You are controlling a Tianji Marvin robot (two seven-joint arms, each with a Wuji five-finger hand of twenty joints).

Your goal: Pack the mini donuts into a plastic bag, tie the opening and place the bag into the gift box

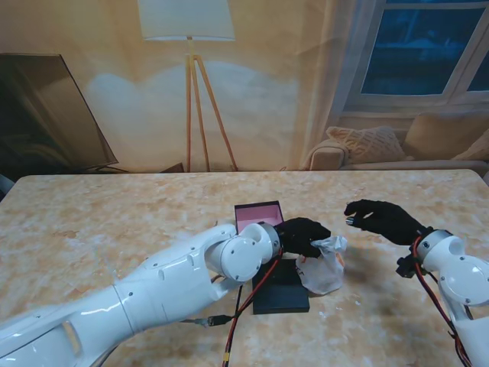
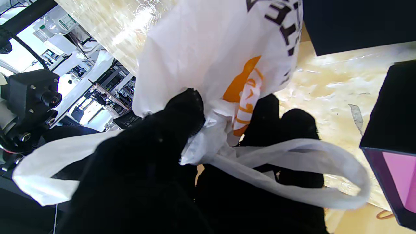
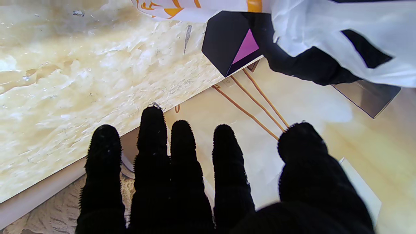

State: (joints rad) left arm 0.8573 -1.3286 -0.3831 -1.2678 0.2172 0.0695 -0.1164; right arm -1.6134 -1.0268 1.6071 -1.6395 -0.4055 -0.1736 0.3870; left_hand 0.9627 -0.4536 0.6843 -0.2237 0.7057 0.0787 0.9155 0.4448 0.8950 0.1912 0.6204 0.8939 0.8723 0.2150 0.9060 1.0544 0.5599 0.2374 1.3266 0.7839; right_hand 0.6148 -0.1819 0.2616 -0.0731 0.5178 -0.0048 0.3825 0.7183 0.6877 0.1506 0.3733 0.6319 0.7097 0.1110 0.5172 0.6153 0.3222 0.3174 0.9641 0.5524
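Left hand (image 1: 302, 235) grips the plastic bag (image 1: 325, 267) beside the gift box (image 1: 260, 215); right hand (image 1: 382, 219) hovers empty, fingers spread.

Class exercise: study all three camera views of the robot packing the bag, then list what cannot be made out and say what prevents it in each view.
1. Donuts: none visible; the plastic bag is opaque in the left wrist view.
2. Gift box interior: partly hidden by the left robot hand in the stand view.
3. Bag lettering: cut off by the left wrist view's edge.
4. Black lid: partly covered by the bag in the stand view.

Left hand (image 1: 303, 235) fingers clenched; right hand (image 1: 380, 219) fingers spread.
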